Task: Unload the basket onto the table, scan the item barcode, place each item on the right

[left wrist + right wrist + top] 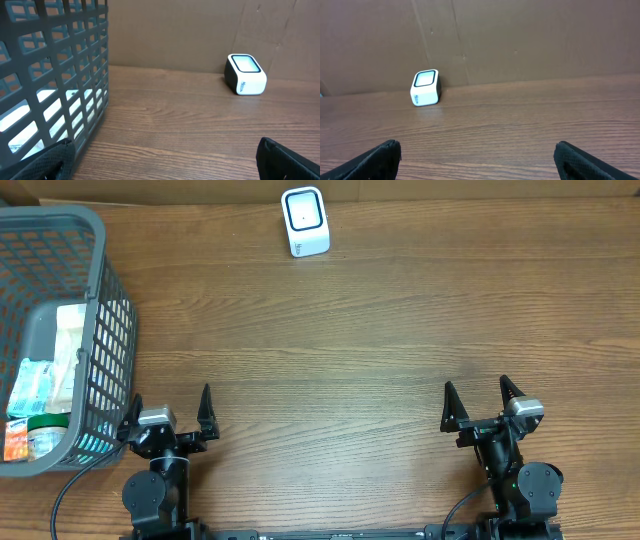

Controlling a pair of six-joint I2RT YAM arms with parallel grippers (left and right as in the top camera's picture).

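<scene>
A white barcode scanner with a dark-rimmed window stands at the far edge of the table; it also shows in the left wrist view and the right wrist view. Several packaged items lie inside a grey basket at the left. My left gripper is held open above the near edge, just right of the basket, with nothing between its fingers. My right gripper is held open above the table at the near right, also holding nothing. Both are far from the scanner.
The basket wall fills the left of the left wrist view, close to my left fingertip. A brown cardboard backdrop rises behind the table's far edge. Bare wooden tabletop lies between the grippers and the scanner.
</scene>
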